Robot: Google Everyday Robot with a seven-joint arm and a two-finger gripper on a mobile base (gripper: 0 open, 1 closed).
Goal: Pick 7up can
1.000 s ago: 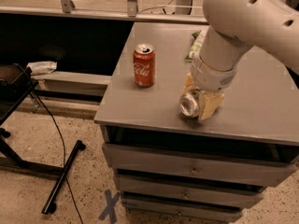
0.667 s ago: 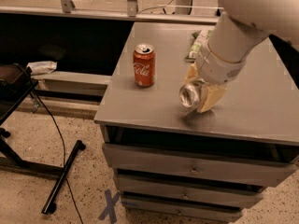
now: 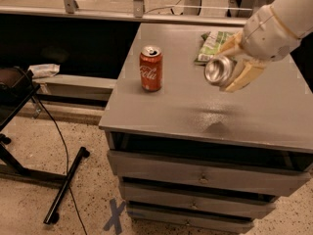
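Note:
My gripper [image 3: 230,65] is shut on the 7up can [image 3: 219,70] and holds it lying sideways in the air, well above the grey table top [image 3: 254,111]. The can's silver end faces the camera; its white-and-green side is mostly hidden between the tan fingers [image 3: 244,75]. The can's shadow lies on the table below it. The white arm reaches in from the upper right.
A red Coca-Cola can [image 3: 151,68] stands upright on the table's left part. A flat green-and-white snack bag [image 3: 211,45] lies at the back behind the gripper. Drawers sit under the table top. A black stand and cable are on the floor at left.
The gripper has risen from the table top with the can in it and moved up and to the right. The red can has not moved.

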